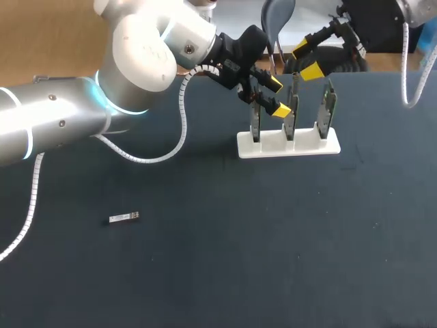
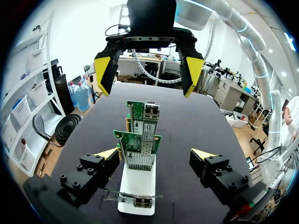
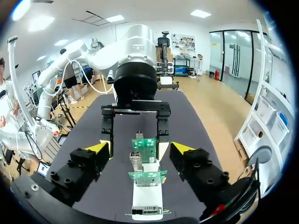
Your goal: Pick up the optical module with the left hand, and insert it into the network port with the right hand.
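Head view: the optical module (image 1: 124,218) lies flat on the bench (image 1: 218,287), left of middle toward the front edge, well apart from both arms. A white stand (image 1: 287,145) holding three upright network cards (image 1: 291,113) sits near the far edge. The left gripper (image 1: 276,96) is at the stand's left end, fingers spread, holding nothing. The right gripper (image 1: 307,59) hangs past the stand at the far edge, spread and empty.

Left wrist view: the left gripper (image 2: 155,156) is wide apart with the network cards (image 2: 140,140) between its fingers, untouched. The right gripper (image 2: 147,70) faces it from beyond them.

Right wrist view: the right gripper (image 3: 140,148) is apart, with the white stand (image 3: 147,198) ahead.
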`<action>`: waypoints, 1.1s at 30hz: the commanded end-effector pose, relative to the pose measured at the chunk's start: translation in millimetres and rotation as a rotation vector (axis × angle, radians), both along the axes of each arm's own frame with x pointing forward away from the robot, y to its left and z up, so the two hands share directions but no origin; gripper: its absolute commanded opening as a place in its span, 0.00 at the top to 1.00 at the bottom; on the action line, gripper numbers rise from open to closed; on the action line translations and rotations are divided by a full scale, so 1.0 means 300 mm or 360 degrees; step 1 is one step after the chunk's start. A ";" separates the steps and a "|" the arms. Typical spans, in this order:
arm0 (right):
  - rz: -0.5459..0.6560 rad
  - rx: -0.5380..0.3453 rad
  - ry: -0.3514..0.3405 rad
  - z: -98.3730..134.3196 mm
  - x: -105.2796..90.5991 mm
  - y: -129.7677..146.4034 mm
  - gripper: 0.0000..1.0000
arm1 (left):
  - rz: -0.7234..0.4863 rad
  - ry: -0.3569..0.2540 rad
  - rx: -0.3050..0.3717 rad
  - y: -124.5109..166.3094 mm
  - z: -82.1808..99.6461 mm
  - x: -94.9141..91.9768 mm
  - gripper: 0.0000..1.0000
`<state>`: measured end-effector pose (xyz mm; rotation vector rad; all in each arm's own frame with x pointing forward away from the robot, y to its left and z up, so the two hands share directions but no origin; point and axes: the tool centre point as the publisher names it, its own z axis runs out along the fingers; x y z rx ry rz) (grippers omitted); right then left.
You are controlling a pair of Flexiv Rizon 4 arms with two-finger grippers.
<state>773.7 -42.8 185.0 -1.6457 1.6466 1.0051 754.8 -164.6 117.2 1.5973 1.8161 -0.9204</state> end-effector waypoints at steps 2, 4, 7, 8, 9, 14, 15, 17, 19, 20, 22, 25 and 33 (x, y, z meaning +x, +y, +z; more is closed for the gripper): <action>-0.0002 -0.0006 -0.0024 0.009 -0.015 0.009 1.00 | -0.0001 0.0005 0.0009 -0.002 0.003 0.003 0.00; -0.0004 -0.0010 -0.0031 0.011 -0.016 0.013 1.00 | -0.0001 0.0005 0.0009 -0.002 0.003 0.003 0.00; -0.0002 -0.0016 -0.0038 0.010 -0.018 0.019 1.00 | -0.0001 0.0005 0.0009 -0.002 0.003 0.003 0.00; -0.0001 -0.0020 -0.0040 0.009 -0.019 0.021 1.00 | -0.0001 0.0005 0.0009 -0.002 0.003 0.003 0.00; 0.0000 -0.0020 -0.0042 0.009 -0.020 0.024 1.00 | -0.0001 0.0005 0.0009 -0.002 0.003 0.003 0.00; -0.0003 -0.0033 -0.0048 0.004 -0.016 0.035 1.00 | -0.0001 0.0005 0.0009 -0.002 0.003 0.003 0.00; -0.0002 -0.0038 -0.0049 0.001 -0.015 0.037 1.00 | -0.0001 0.0005 0.0009 -0.002 0.003 0.003 0.00; -0.0005 -0.0049 -0.0035 -0.008 -0.009 0.038 1.00 | -0.0001 0.0005 0.0009 -0.002 0.003 0.003 0.00; -0.0002 -0.0053 -0.0027 -0.013 -0.007 0.038 1.00 | -0.0001 0.0005 0.0009 -0.002 0.003 0.003 0.00; 0.0002 -0.0056 -0.0024 -0.015 -0.007 0.038 1.00 | -0.0001 0.0005 0.0009 -0.002 0.003 0.003 0.00; 0.0007 -0.0063 -0.0015 -0.020 -0.009 0.037 1.00 | -0.0001 0.0005 0.0009 -0.002 0.003 0.003 0.00; 0.0009 -0.0072 -0.0003 -0.028 -0.012 0.033 1.00 | -0.0001 0.0005 0.0009 -0.002 0.003 0.003 0.00; 0.0011 -0.0106 0.0039 -0.065 -0.014 0.034 1.00 | -0.0001 0.0005 0.0009 -0.002 0.003 0.003 0.00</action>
